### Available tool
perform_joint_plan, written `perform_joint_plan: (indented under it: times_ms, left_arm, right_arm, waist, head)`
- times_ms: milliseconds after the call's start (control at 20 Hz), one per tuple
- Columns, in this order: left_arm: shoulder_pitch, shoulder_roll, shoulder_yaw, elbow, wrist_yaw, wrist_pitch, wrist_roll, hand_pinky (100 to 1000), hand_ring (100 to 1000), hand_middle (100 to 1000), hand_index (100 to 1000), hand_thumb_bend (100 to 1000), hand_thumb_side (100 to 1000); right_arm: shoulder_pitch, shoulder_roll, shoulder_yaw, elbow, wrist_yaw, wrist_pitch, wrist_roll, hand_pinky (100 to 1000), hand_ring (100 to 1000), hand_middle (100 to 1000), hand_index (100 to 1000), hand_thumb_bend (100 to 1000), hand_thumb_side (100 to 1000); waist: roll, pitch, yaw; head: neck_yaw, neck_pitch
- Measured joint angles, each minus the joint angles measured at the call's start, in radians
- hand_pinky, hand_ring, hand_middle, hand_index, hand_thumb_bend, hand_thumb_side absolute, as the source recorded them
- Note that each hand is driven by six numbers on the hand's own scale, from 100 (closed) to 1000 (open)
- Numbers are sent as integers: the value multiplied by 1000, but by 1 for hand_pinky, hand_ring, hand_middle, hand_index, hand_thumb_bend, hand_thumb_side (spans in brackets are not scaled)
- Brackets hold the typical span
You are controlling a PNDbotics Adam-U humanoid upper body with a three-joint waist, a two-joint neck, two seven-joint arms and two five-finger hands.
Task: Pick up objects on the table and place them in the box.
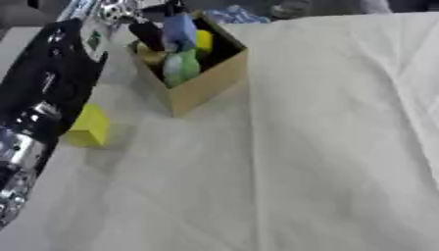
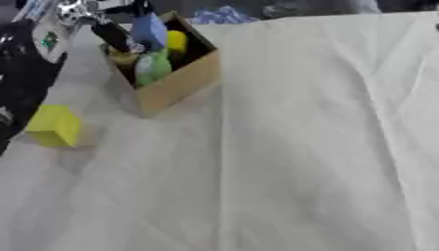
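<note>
Left eye view: left hand (image 1: 158, 32) pinches blue object (image 1: 179, 30) above the box (image 1: 210, 81).

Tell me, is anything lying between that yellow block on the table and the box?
Nothing visible does: only bare tablecloth lies between the yellow block and the cardboard box. The box already holds several objects.

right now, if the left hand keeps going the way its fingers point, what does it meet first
Probably the box's contents. The left hand reaches down into the cardboard box beside a blue object, with a tan object just below its dark fingers. Depth is unclear, so which it meets first is uncertain.
</note>
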Motion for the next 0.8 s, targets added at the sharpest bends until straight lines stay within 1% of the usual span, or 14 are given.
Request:
perform_joint_plan:
  times_ms: [100, 150, 250, 300, 400, 500, 650, 800]
  left_arm:
    - [0, 0, 2, -2, -7, -8, 12, 870, 840, 837, 922, 611, 621]
    - [0, 0, 4, -4, -8, -10, 18, 871, 842, 839, 922, 622, 624]
    - [0, 1, 7, -13, -8, -11, 28, 872, 844, 845, 923, 605, 623]
    - [0, 2, 8, -20, -7, -10, 32, 872, 844, 850, 926, 616, 608]
    - [1, 6, 11, -34, 0, -10, 33, 870, 842, 855, 928, 591, 586]
    - [4, 21, 12, -54, 16, -11, 32, 863, 835, 835, 906, 562, 525]
    - [21, 70, -7, -108, 71, -30, 21, 856, 824, 809, 890, 533, 491]
    - [67, 164, -56, -197, 170, -65, -7, 851, 825, 808, 887, 547, 477]
  right_arm:
    - [17, 0, 1, -10, -20, 2, 8, 898, 817, 660, 842, 100, 551]
    - [28, 0, 5, -16, -33, 3, 14, 898, 817, 661, 843, 100, 552]
    - [54, -2, 12, -32, -59, 4, 29, 899, 818, 660, 844, 100, 538]
    - [67, -4, 13, -41, -73, 4, 37, 899, 818, 660, 844, 100, 552]
    - [92, -8, 13, -58, -93, 6, 49, 900, 817, 659, 845, 100, 553]
    - [114, -14, 13, -74, -107, 9, 59, 900, 816, 658, 845, 100, 554]
    - [140, -25, 14, -98, -135, 12, 73, 901, 815, 655, 847, 100, 555]
    - [164, -39, 23, -111, -163, 18, 95, 902, 816, 656, 850, 100, 564]
  waist:
    - [1, 0, 0]
    - [1, 0, 0]
    - [1, 0, 1]
    - [1, -1, 1]
    - [1, -2, 2]
    - [1, -7, 5]
    - [2, -11, 13]
    - [4, -12, 20]
  head:
    - [1, 0]
    - [1, 0]
    - [2, 0]
    - [2, 1]
    - [2, 2]
    - [2, 8]
    - [-5, 15]
    - [-16, 22]
